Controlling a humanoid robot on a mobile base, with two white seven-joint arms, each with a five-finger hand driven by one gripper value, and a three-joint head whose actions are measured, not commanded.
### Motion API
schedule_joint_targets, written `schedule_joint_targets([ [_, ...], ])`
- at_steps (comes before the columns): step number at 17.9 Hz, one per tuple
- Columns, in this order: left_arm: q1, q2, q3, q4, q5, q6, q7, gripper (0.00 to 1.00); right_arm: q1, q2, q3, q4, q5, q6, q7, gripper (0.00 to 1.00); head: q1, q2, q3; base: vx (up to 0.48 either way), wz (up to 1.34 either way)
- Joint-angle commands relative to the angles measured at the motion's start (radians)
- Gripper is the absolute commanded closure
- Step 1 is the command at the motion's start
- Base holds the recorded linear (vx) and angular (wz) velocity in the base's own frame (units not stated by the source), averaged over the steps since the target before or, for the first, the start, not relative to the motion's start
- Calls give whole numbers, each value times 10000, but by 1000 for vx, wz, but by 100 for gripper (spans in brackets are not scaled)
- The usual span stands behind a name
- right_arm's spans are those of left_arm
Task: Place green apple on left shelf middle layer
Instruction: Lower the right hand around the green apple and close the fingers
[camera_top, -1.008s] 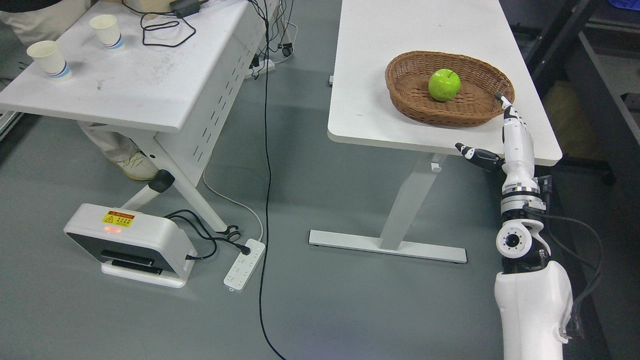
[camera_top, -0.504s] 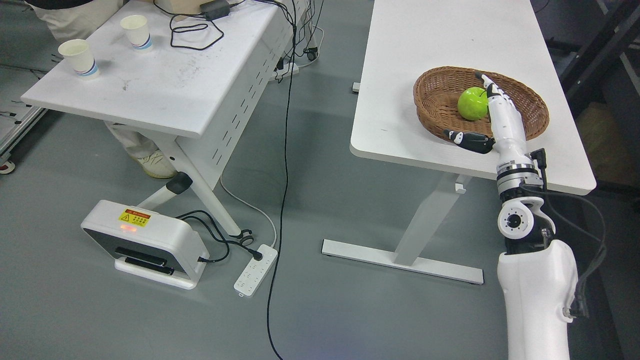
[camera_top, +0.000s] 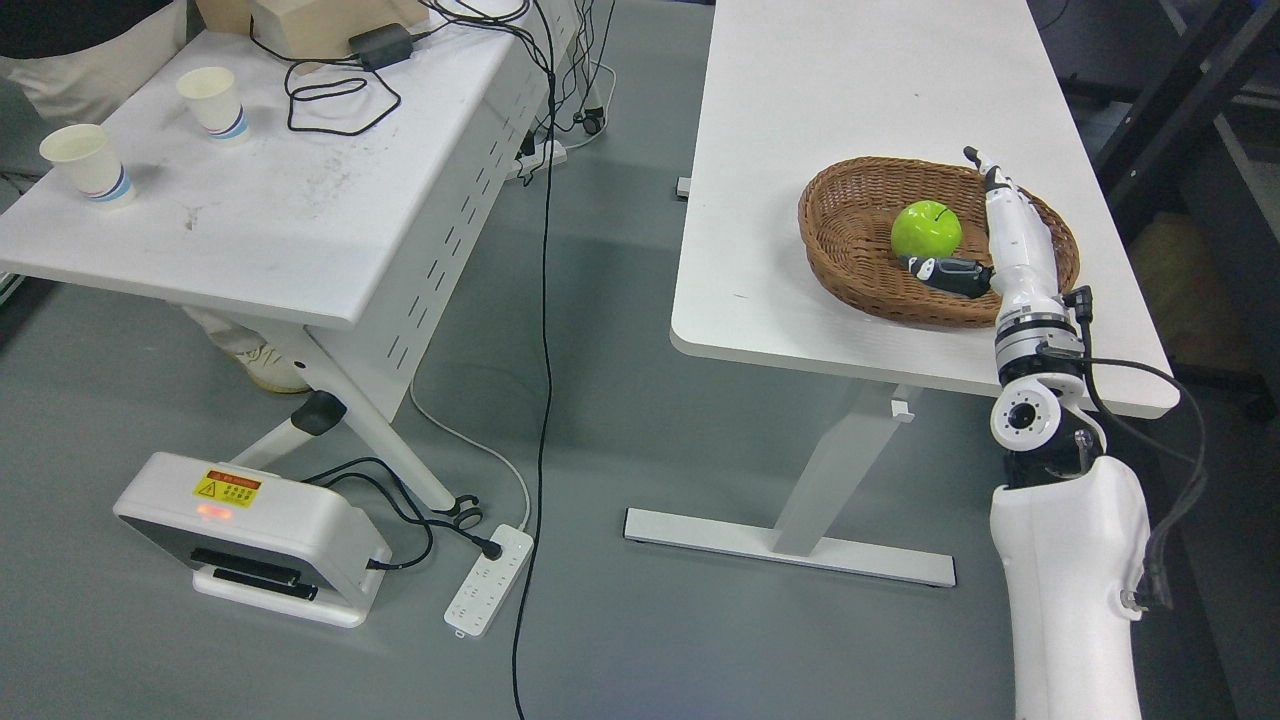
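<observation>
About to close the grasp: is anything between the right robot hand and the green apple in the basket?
Nothing visible: the right robot hand is open inside the brown wicker basket, thumb right beside the round green apple.

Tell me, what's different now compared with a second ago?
The right hand has reached from the table's near edge into the wicker basket; its open fingers now lie right of the green apple, thumb in front, not yet gripping. The camera shifted too. The apple stays in the basket, the paper cups on the other table.

Grey floor (camera_top: 620, 620), two white tables (camera_top: 850, 90)
</observation>
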Motion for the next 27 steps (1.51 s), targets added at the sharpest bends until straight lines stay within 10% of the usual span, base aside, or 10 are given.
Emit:
schedule_joint_targets([
  [1,0,175,0,0,0,-2,7,0,-20,-35,-33,460,9,468,-36,3,0,0,0,168,-105],
  [27,0,175,0,0,0,-2,7,0,348,-1016,1655,2285,-37,745,455,3,0,0,0,129,-49],
])
